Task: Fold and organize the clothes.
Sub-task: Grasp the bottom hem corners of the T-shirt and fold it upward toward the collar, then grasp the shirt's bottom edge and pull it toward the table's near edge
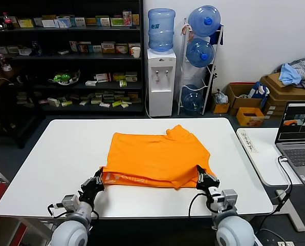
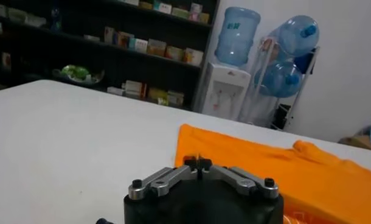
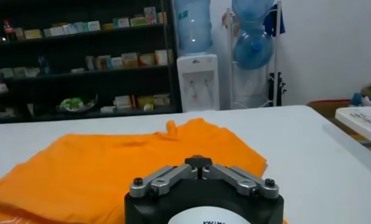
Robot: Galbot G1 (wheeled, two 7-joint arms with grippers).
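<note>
Both end effectors — left (image 1: 97, 180), right (image 1: 205, 180) — sit clenched at the orange T-shirt's (image 1: 157, 156) near corners by the bench's (image 1: 55, 154) front edge — likely at the end of a fold, a release next.

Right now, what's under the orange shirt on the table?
The orange shirt lies on the white table, folded over itself, its lettered lower layer peeking out at the near edge. Anything else beneath is covered. Both grippers sit at its near corners.

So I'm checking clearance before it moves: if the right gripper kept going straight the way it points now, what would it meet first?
Most likely the orange T-shirt: the right gripper sits at the shirt's near right corner, pointing across the table into the cloth. How close they are is unclear.
</note>
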